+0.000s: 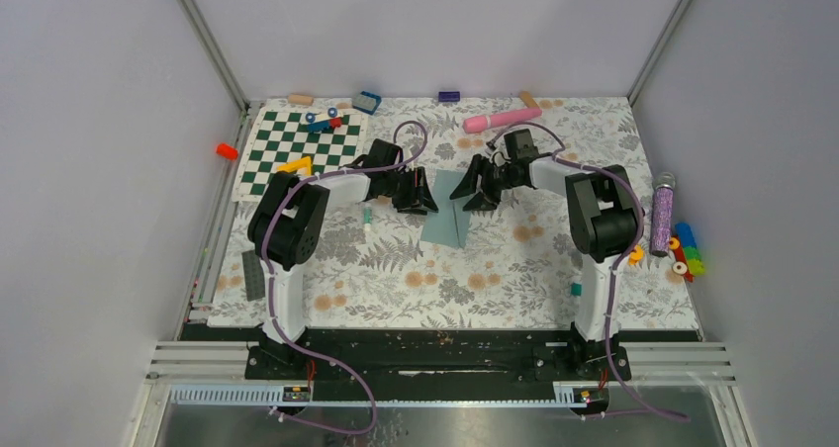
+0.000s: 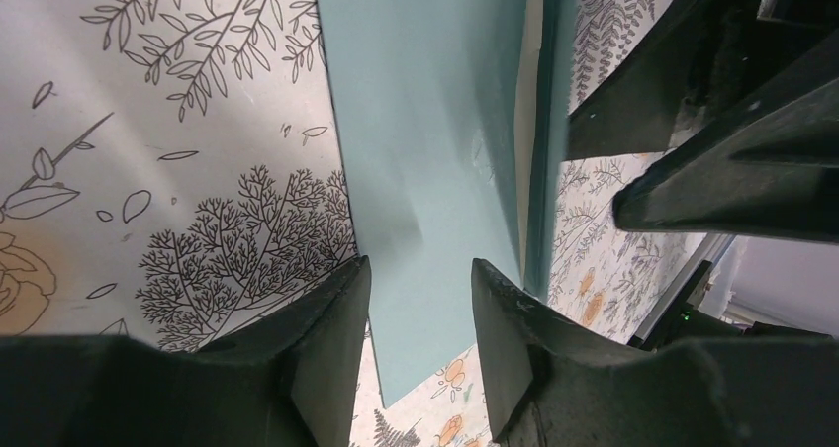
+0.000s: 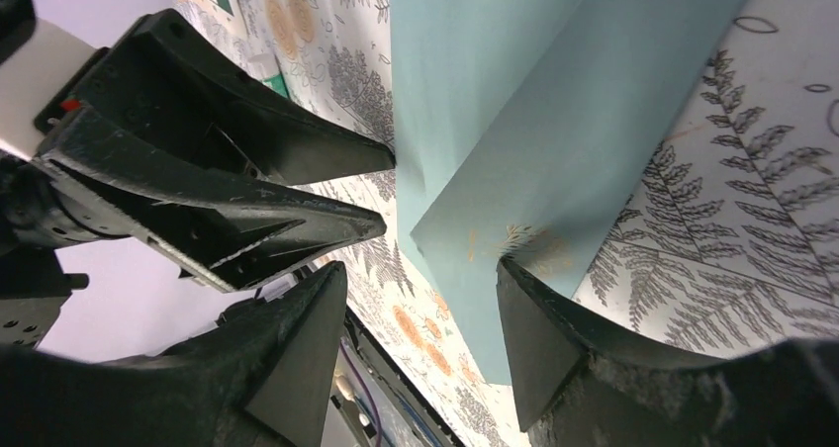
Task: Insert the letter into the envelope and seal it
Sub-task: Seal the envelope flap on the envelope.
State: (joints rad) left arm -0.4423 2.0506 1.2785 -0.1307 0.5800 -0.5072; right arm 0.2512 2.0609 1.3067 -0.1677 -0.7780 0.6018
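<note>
Mid-table, envelope [image 1: 447, 225] between left gripper [image 1: 421, 206] and right gripper [image 1: 482, 201], both agape, empty; chequered board [image 1: 280, 162] behind-left.

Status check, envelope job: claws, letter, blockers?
Both open: left claw, right claw, over envelope. Cream letter edge shows at the fold. The flap is raised, unsealed. Nothing else on it.
</note>
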